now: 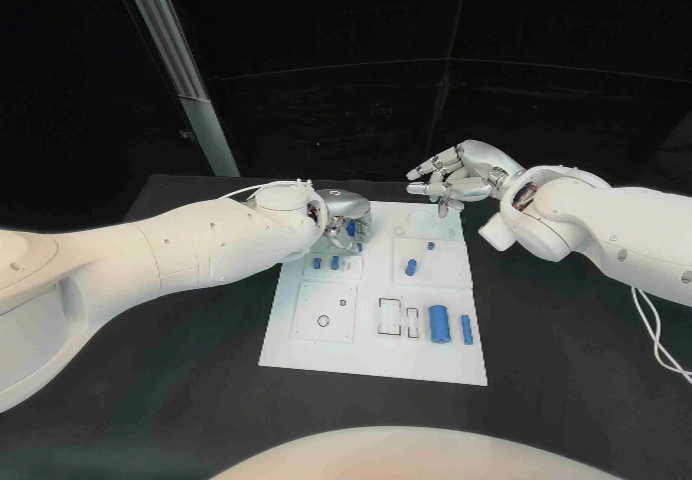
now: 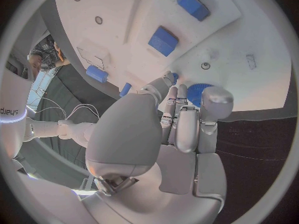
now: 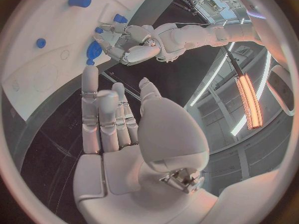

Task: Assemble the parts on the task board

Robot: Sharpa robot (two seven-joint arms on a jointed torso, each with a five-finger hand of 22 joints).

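At the far left corner of the task board [image 1: 289,345], the left hand [image 1: 335,215] has its fingers and thumb at a small blue piece beside a round ribbed blue part [image 2: 198,92]; whether that piece is actually gripped or only touched I can't tell. Right hand [image 1: 459,178] hovers above the far edge, fingers apart, holding nothing. My read: seat the small piece square to the board before pressing, keep the fingers clear of the round ribbed part just beside it, and leave the right hand parked.
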